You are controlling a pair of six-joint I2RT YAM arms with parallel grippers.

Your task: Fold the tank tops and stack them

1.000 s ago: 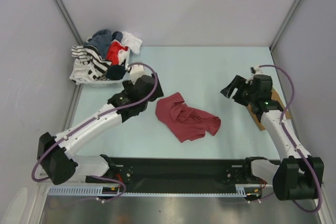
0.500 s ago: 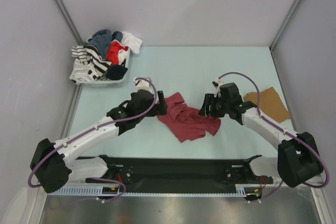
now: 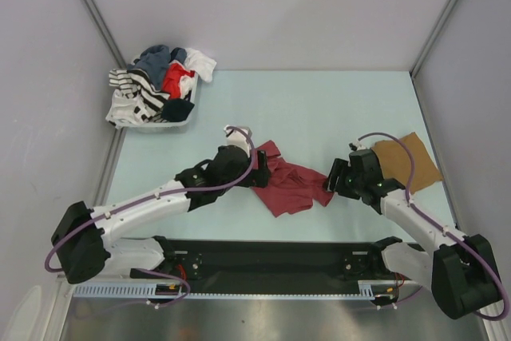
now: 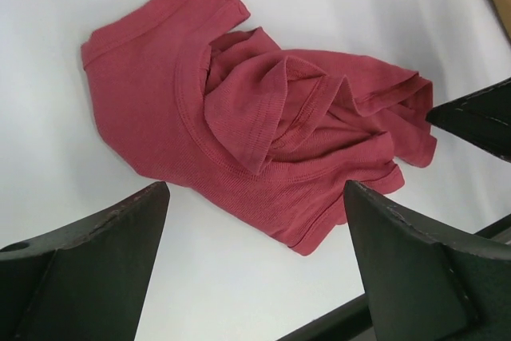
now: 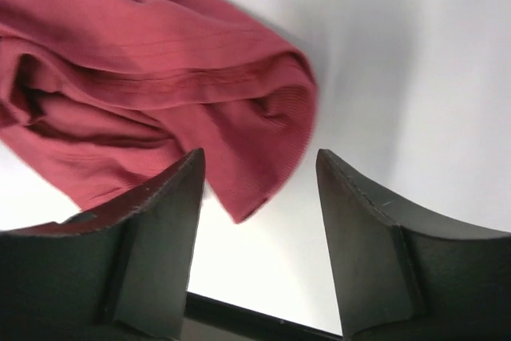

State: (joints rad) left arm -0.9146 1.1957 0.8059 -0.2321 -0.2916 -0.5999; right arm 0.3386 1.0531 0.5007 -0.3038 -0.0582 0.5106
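A crumpled dark maroon tank top (image 3: 287, 185) lies mid-table. My left gripper (image 3: 259, 170) hovers at its left edge, jaws wide open; in the left wrist view the maroon top (image 4: 263, 133) lies beyond the gripper (image 4: 255, 197), nothing held. My right gripper (image 3: 330, 182) sits at the top's right corner. In the right wrist view that corner of the maroon top (image 5: 255, 141) reaches into the gap of the open gripper (image 5: 259, 157), touching neither finger. A tan-brown tank top (image 3: 407, 161) lies folded flat at the right edge.
A white basket (image 3: 164, 124) heaped with mixed clothes, striped, red, blue and white, stands at the back left. The black base rail (image 3: 271, 265) runs along the near edge. Walls close in both sides of the table.
Both arms have closed in on the maroon top: the left from near the basket, the right from over the tan top. The right jaws have narrowed somewhat.
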